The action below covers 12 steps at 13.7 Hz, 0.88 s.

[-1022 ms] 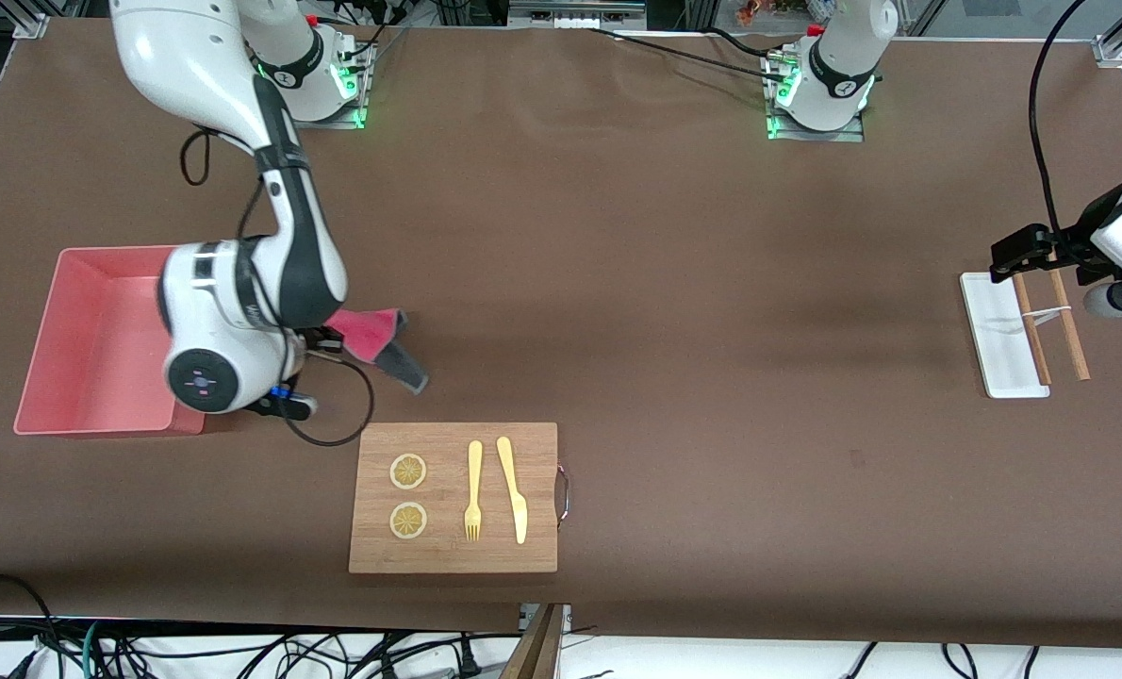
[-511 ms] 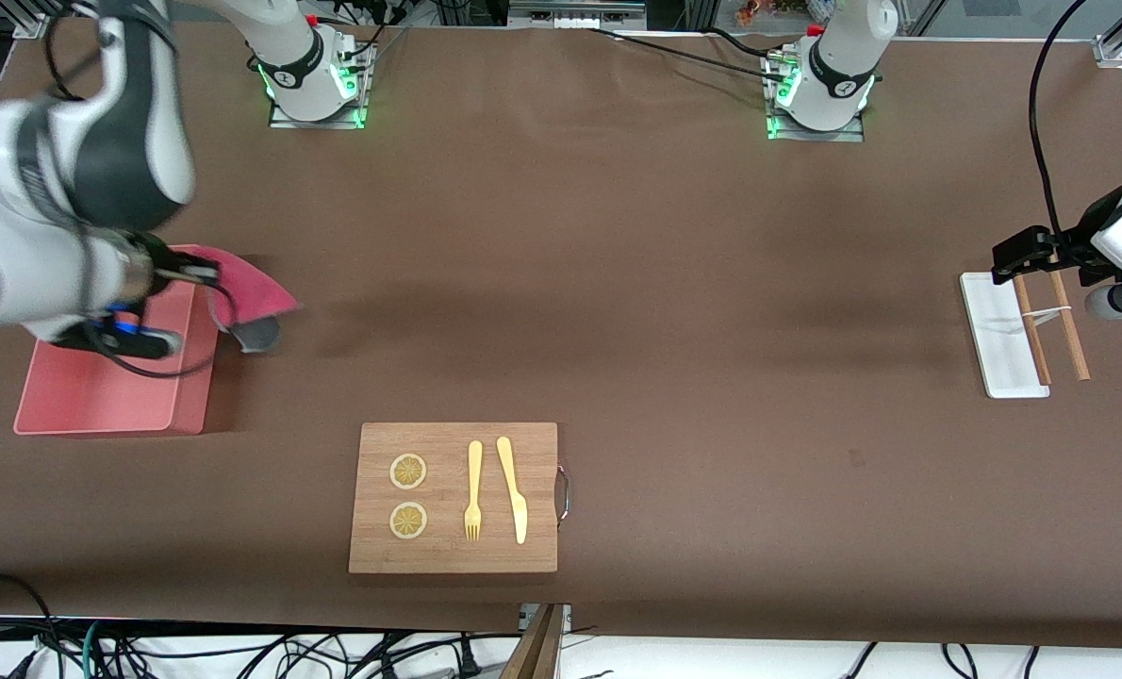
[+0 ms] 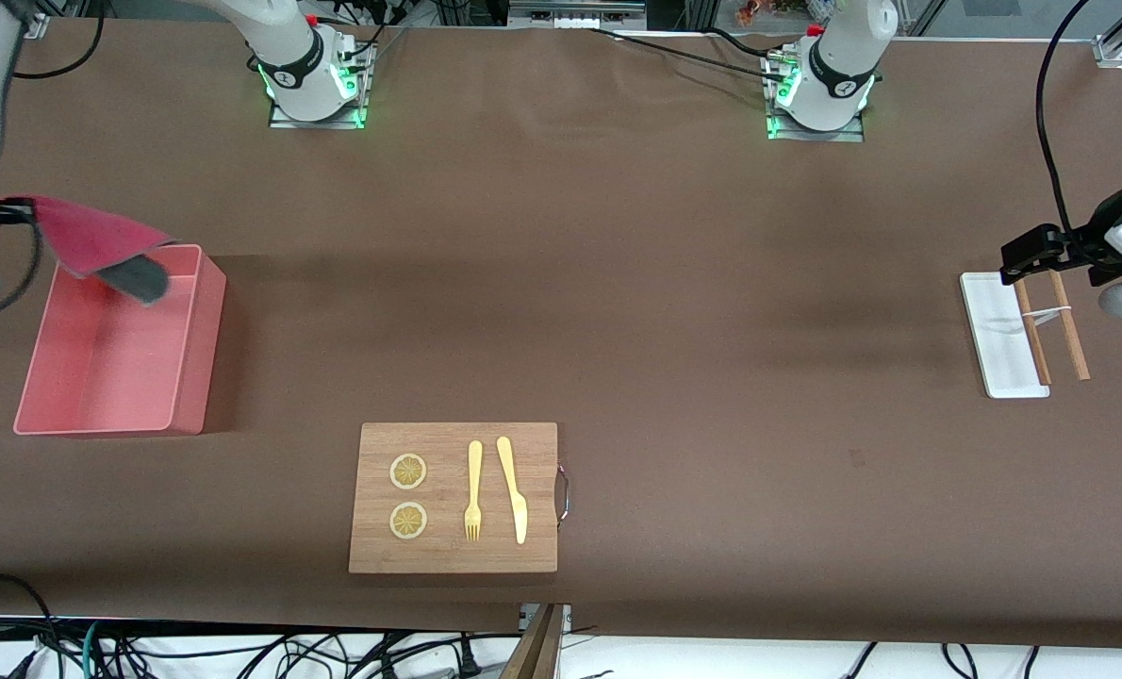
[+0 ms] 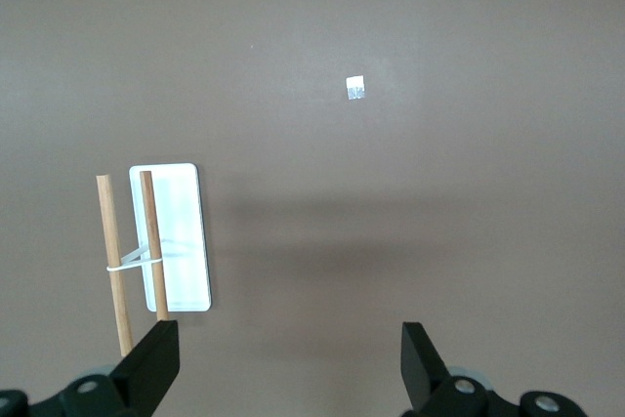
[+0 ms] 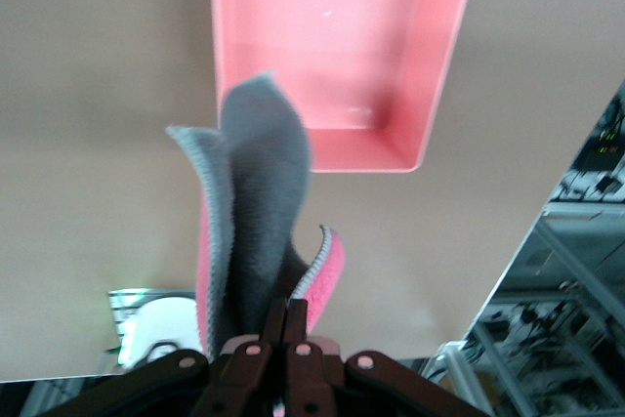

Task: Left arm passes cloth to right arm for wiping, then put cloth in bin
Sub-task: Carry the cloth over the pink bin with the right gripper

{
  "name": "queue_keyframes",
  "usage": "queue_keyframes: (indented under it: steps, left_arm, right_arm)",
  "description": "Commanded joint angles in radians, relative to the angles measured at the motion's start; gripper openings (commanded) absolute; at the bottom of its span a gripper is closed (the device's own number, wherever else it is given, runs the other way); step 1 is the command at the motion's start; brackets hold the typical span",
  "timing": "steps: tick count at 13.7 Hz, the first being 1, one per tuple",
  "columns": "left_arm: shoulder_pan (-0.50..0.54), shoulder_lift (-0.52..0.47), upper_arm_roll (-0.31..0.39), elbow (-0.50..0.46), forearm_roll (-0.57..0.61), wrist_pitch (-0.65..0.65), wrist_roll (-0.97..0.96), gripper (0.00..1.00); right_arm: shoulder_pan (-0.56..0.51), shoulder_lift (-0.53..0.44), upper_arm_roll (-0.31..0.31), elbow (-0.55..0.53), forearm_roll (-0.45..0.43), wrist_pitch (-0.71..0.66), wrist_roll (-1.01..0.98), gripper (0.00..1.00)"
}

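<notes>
1. The rectangular salmon-pink plastic bin (image 3: 108, 377), long axis running near to far, sits at the right arm's end of the table.
2. The soft magenta-and-grey cloth (image 3: 99, 247) droops limply over the bin's farther corner, pinched at one edge by the right gripper (image 5: 289, 324); it looks light, floppy and best held by an edge.
3. The left gripper (image 4: 288, 363), jaws spread, waits over the white tray (image 3: 995, 339).

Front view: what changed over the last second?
The right gripper, shut on the cloth, carried it from the table beside the board toward the right arm's end; it now hangs over the bin. The left gripper waits open over the white tray. Board and bin unmoved.
</notes>
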Motion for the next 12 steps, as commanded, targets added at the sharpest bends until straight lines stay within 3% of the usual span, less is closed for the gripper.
queue_keyframes:
  steps: [1, 5, 7, 12]
  left_arm:
    - [0.004, 0.011, 0.011, 0.034, -0.015, -0.015, 0.023, 1.00]
    - [0.004, 0.011, 0.010, 0.034, -0.015, -0.017, 0.021, 1.00]
    - [0.006, 0.011, 0.010, 0.034, -0.017, -0.017, 0.021, 1.00]
    - [0.007, 0.011, 0.010, 0.034, -0.017, -0.017, 0.021, 1.00]
  right_arm:
    - [-0.080, 0.050, 0.001, -0.018, -0.013, 0.077, -0.114, 0.00]
    - [-0.113, 0.093, 0.006, -0.180, 0.016, 0.282, -0.137, 0.00]
    - [-0.113, 0.122, 0.006, -0.237, 0.076, 0.350, -0.136, 0.00]
    - [-0.116, 0.214, 0.006, -0.259, 0.180, 0.443, -0.139, 0.00]
